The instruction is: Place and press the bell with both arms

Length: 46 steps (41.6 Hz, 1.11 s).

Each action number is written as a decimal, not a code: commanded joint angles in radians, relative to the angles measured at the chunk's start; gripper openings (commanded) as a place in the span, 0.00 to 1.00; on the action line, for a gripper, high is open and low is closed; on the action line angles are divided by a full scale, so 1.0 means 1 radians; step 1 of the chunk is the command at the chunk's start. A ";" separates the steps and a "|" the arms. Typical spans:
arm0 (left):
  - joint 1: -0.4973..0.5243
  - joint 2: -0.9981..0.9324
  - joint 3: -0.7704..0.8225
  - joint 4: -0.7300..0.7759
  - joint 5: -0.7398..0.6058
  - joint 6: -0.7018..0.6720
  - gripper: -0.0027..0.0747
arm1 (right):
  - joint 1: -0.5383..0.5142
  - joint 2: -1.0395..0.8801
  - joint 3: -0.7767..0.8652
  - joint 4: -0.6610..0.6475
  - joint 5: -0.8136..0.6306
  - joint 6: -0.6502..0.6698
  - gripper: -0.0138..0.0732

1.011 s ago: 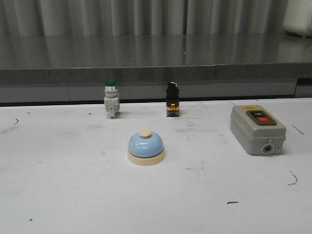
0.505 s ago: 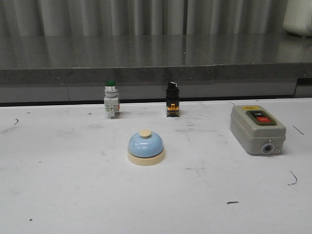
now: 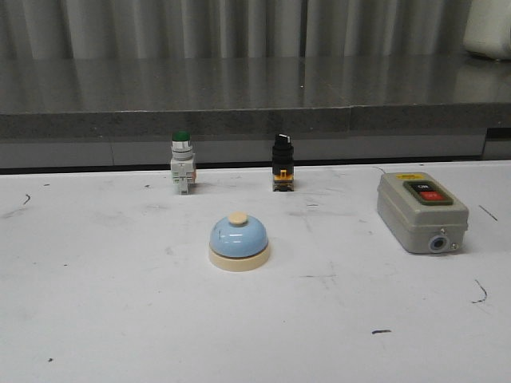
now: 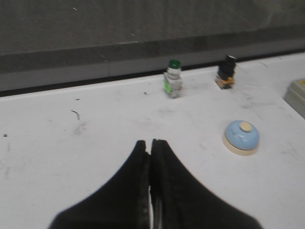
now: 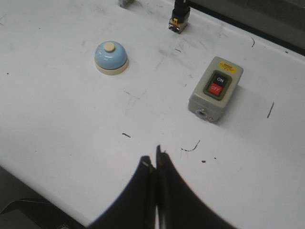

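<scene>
Two grippers: both seen only from their own wrist cameras, neither in the front view.
Left gripper (image 4: 151,143): jaws pressed together, only a hairline seam between the black fingers; nothing between them, nothing touched. Tips hang over bare white table (image 4: 71,157).
Right gripper (image 5: 155,161): jaws likewise clenched tip to tip, a thin slit at most; holding nothing. Tips sit above the table (image 5: 71,119) near its front edge, a few dark scuff marks (image 5: 190,147) just beyond them.
Bell (image 3: 239,241): light-blue dome, cream base, cream knob on top. Upright on the table (image 3: 96,319), roughly centre in the front view, free of both grippers. Also caught from the left wrist (image 4: 241,137) and right wrist (image 5: 111,57); well apart from the fingertips in each.
Green-capped push button (image 3: 182,162): upright behind the bell and to its left, near the table's far edge. Visible from the left wrist (image 4: 173,78).
Black selector switch (image 3: 282,163): upright behind the bell and to its right, level with the green button. Left wrist (image 4: 226,71); right wrist shows only its lower part (image 5: 179,15).
Grey switch box (image 3: 421,211): lies flat on the right side of the table, well apart from the bell; black ON and red OFF buttons face up (image 5: 216,89).
Backdrop: dark grey ledge (image 3: 255,96) behind the table.
</scene>
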 commanded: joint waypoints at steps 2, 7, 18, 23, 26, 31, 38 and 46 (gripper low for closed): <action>0.105 -0.098 0.104 0.001 -0.199 -0.009 0.01 | -0.006 0.002 -0.027 -0.009 -0.064 0.000 0.09; 0.197 -0.189 0.220 0.001 -0.283 -0.009 0.01 | -0.006 0.002 -0.027 -0.009 -0.064 0.000 0.09; 0.289 -0.340 0.425 0.001 -0.467 -0.009 0.01 | -0.006 0.002 -0.027 -0.009 -0.064 0.000 0.09; 0.287 -0.350 0.451 0.001 -0.500 -0.009 0.01 | -0.006 0.002 -0.027 -0.009 -0.063 0.000 0.09; 0.287 -0.352 0.453 0.001 -0.515 -0.009 0.01 | -0.006 0.002 -0.027 -0.009 -0.063 0.000 0.09; 0.287 -0.352 0.453 0.001 -0.513 -0.009 0.01 | -0.006 0.002 -0.027 -0.009 -0.063 0.000 0.09; 0.287 -0.352 0.453 0.001 -0.513 -0.009 0.01 | -0.006 0.002 -0.027 -0.009 -0.063 0.000 0.09; 0.287 -0.350 0.453 0.001 -0.513 -0.009 0.01 | -0.006 0.002 -0.027 -0.009 -0.063 0.000 0.09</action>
